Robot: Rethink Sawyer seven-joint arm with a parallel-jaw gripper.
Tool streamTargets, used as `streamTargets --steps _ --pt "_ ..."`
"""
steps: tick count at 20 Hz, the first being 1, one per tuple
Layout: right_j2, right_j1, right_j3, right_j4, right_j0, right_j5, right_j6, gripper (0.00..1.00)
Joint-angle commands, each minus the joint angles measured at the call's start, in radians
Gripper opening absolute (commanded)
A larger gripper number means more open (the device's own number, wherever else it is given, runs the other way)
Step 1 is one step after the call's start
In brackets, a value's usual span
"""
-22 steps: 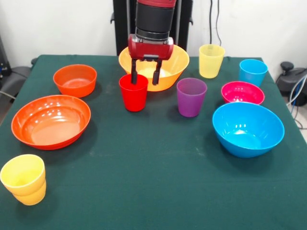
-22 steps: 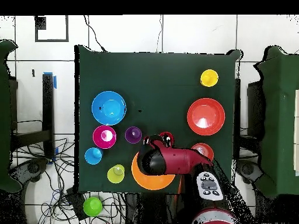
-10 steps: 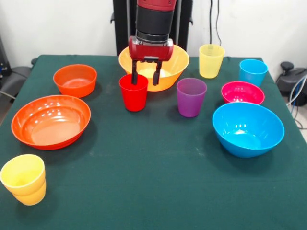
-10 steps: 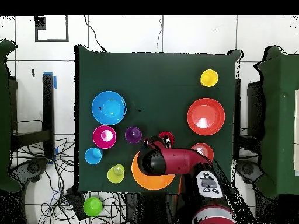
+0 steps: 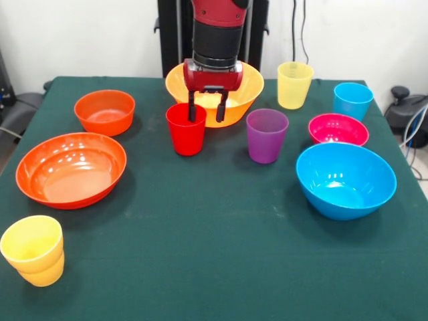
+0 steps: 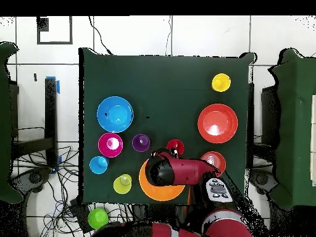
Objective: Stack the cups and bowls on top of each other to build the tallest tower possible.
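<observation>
The red cup stands upright mid-table, in front of the large yellow-orange bowl. My gripper hangs open over the cup's right rim. One finger sits over the cup's mouth and the other is outside it, above the bowl. In the overhead view the red cup shows just past the gripper. Standing apart are a purple cup, pale yellow cup, blue cup, magenta bowl, large blue bowl, small orange bowl and wide orange bowl.
Two nested yellow-orange cups stand at the table's near left corner. A green round object lies off the table beside the robot's base. Cables run along the floor at both sides.
My gripper has shifted slightly right and a little down over the red cup's rim, which leaves more of the cup showing in the overhead view. The cups and bowls have not moved.
</observation>
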Motion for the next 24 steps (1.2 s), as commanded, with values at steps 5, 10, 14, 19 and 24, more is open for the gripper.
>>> streamTargets --steps 5,10,14,19,24 --pt "0.092 0.058 -0.002 0.028 0.006 0.090 0.124 1.00" --pt "0.082 0.069 -0.011 0.017 0.002 0.084 0.115 1.00" --pt "0.074 0.085 -0.029 0.010 -0.002 0.074 0.109 1.00" --pt "0.058 0.102 -0.041 -0.008 0.001 0.027 0.111 1.00" --pt "0.050 0.111 -0.059 -0.018 0.008 -0.027 0.117 0.00"
